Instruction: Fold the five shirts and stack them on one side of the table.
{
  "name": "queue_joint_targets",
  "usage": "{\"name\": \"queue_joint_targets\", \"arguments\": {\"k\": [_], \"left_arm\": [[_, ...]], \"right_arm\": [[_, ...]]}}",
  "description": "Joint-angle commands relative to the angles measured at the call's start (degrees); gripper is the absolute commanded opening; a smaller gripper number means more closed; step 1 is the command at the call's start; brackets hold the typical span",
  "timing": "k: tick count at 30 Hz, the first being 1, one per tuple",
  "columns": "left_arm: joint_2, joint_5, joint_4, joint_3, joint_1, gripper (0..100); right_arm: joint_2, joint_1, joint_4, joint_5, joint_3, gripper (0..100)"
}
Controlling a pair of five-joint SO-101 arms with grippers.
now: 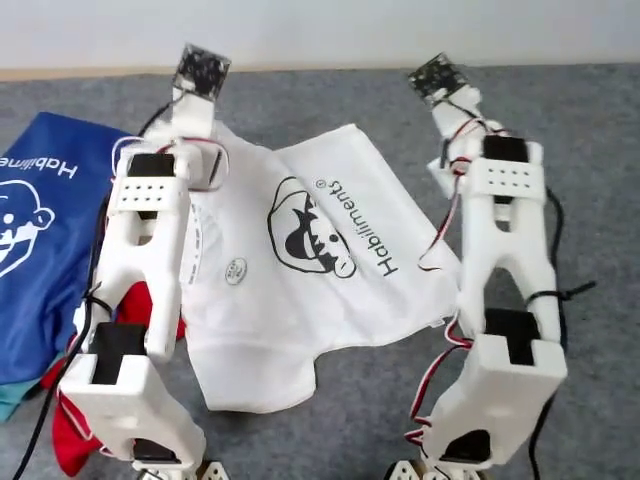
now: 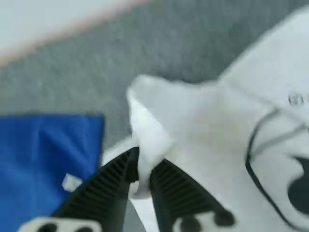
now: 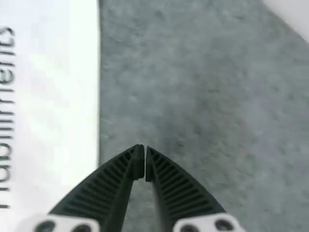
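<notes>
Grey felt table (image 1: 380,400), pale wall (image 1: 320,30) behind. Both arms stretched forward: left gripper (image 2: 143,164) pinching white shirt (image 1: 300,300) edge near blue shirt (image 1: 50,250); right gripper (image 3: 141,162) closed, empty, beside white shirt.

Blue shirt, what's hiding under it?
A teal edge and some red cloth peek out from beneath the blue shirt. How far they run underneath, and whether more lies there, is covered.

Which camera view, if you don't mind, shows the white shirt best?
The high view: the white shirt lies spread on the grey table, its printed logo visible. In the left wrist view a fold of it is pinched in the left claw; in the right wrist view one edge strip lies beside the shut right claw.
</notes>
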Motion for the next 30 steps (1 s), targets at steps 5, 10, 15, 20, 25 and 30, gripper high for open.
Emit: {"name": "queue_joint_targets", "arguments": {"k": [5,10,15,20,25,30], "left_arm": [[-0.3,-9.6,20.0,0.4,-1.0,0],[-0.9,-14.9,25.7,7.4,-1.4,0],[-4.7,-20.2,30.2,14.9,-2.6,0],[-16.1,-25.9,32.5,26.2,-2.4,0],[-27.7,-25.9,28.2,36.4,-2.2,0],[-30.9,-25.7,24.7,40.8,-2.2,0]], "right_arm": [[3.0,-4.5,-2.7,-3.4,-6.7,0.9],[8.7,-5.5,-2.2,-4.7,-14.0,0.9],[14.5,-6.6,-2.4,-5.3,-22.0,0.9],[20.8,-8.6,-2.6,-7.4,-29.6,0.9],[27.1,-11.3,-0.9,-11.3,-37.4,9.0],[32.7,-15.9,4.4,-13.7,-45.1,20.2]]}}
